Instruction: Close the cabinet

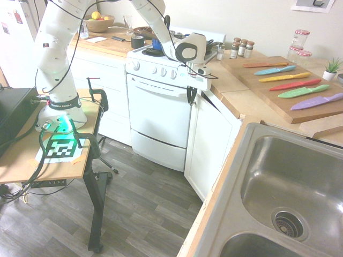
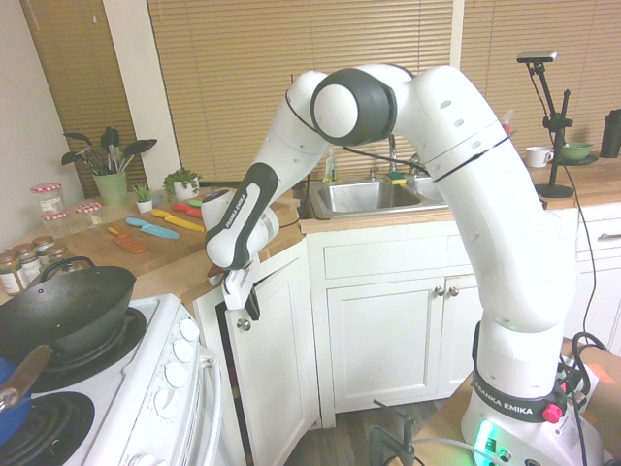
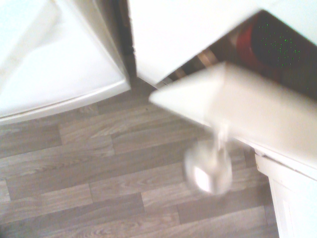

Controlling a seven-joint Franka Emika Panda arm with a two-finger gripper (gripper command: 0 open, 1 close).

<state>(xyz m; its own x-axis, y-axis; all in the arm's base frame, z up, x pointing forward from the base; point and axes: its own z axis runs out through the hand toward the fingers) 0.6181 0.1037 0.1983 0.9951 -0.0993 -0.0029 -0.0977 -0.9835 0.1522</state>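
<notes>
The end effector [image 2: 254, 309], tips together, is by the cabinet door [image 2: 275, 361], which is a bit open. Next, push it shut.

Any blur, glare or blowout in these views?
Wrist: knob and door edge blurred, floor sharper, white fronts washed out. First exterior: green glow at the arm's base, soft highlights in the sink. Second exterior: pinkish haze at right edge.
</notes>
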